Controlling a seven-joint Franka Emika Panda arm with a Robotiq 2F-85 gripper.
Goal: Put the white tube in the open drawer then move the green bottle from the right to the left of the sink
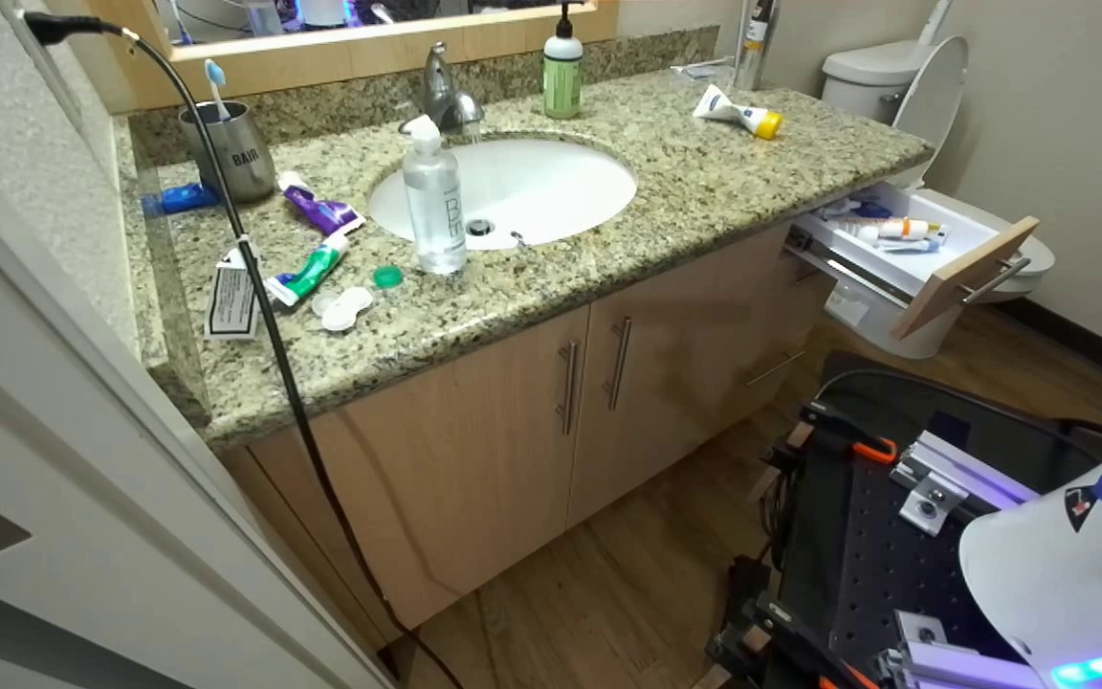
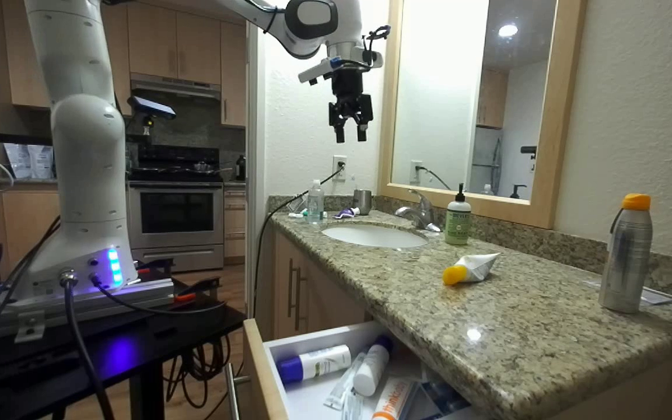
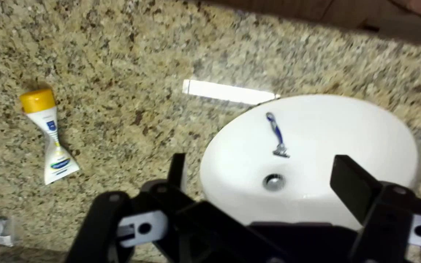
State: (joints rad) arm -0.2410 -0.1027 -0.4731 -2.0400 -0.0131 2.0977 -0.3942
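Note:
The white tube (image 1: 731, 111) with a yellow cap lies on the granite counter right of the sink (image 1: 561, 182); it also shows in an exterior view (image 2: 477, 268) and the wrist view (image 3: 53, 140). The green bottle (image 1: 562, 84), with a black pump top, stands upright beside the faucet; it also shows in an exterior view (image 2: 458, 224) but not in the wrist view. The open drawer (image 1: 967, 277) holds several toiletries; it also shows in an exterior view (image 2: 260, 373). My gripper (image 2: 351, 137) is open and empty, high above the counter; in the wrist view its fingers (image 3: 260, 159) frame the sink.
A chrome faucet (image 1: 451, 100) stands behind the sink. A clear bottle (image 1: 436, 206) stands at its front left. A razor (image 3: 277, 131) lies in the basin. A metal cup (image 1: 231, 153), toothpaste tubes (image 1: 317, 268) and a black cable (image 1: 274, 325) are at left. A spray can (image 2: 626, 256) stands at right.

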